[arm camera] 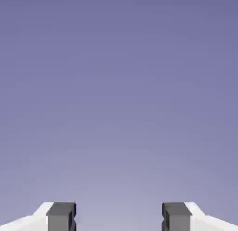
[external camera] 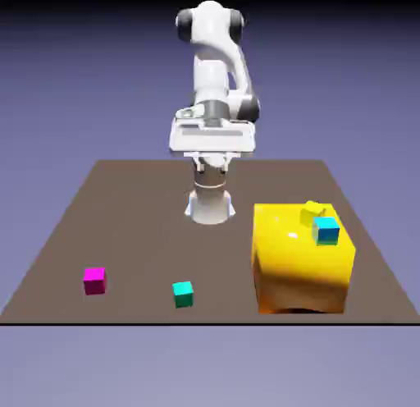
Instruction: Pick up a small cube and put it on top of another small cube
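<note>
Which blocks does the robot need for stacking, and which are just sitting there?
Needed:
- teal-green cube, on the table
- cyan-blue cube, on top of the big yellow block
- claw, open, holding nothing

Just sitting there:
- magenta cube
- big yellow block

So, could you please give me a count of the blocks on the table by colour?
Teal-green cube: 1
Cyan-blue cube, sitting on top of the big yellow block: 1
Magenta cube: 1
Big yellow block: 1
Small yellow cube, sitting on top of the big yellow block: 1
Total: 5 blocks
</note>
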